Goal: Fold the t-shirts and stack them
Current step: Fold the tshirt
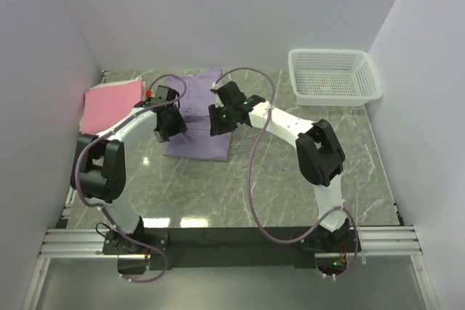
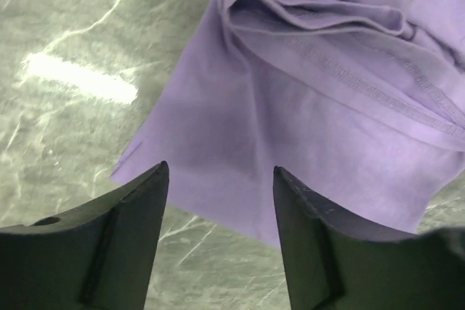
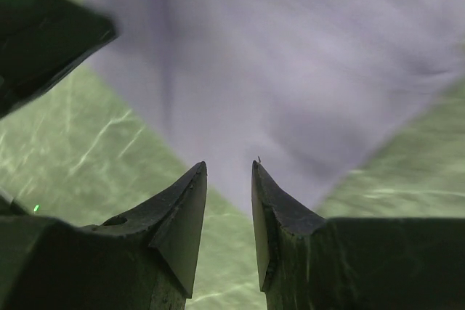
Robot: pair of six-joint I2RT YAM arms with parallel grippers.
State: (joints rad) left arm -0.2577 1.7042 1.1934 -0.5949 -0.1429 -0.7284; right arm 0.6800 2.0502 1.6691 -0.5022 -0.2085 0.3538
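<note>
1. Purple shirt (image 1: pixel 197 143) lies on the marble table (image 1: pixel 290 186), mid-back, between the two arms. It's a rough rectangle with its long side running away from the arm bases, and the far end is rumpled
2. Pink shirt (image 1: pixel 112 104) is at the far left by the wall, folded into a flat rectangle with a pale edge along its far side. It's near the purple one but apart from it, so not stacked
3. Left gripper (image 1: pixel 171 127) hangs over the left edge of the purple shirt. Its wrist view shows fingers (image 2: pixel 138 201) spread wide with nothing between them, so released, no cloth gripped
4. Same view: a corner of the purple shirt (image 2: pixel 290 128) lies flat on the marble just past the fingertips, and stitched hems sit layered in folds toward the upper right
5. Right gripper (image 1: pixel 218 121) is over the shirt's right edge, facing the left one across the cloth. In its wrist view the fingers (image 3: pixel 182 208) stand a narrow gap apart with nothing in it, so no pinch on the cloth
6. That view is blurred. Purple cloth (image 3: pixel 290 70) fills the upper part, one corner points down at the fingertips, and there is marble on either side
7. Can't tell whether either gripper's tips touch the cloth
8. White mesh basket (image 1: pixel 367 81) sits at the far right corner, well apart from both shirts
</note>
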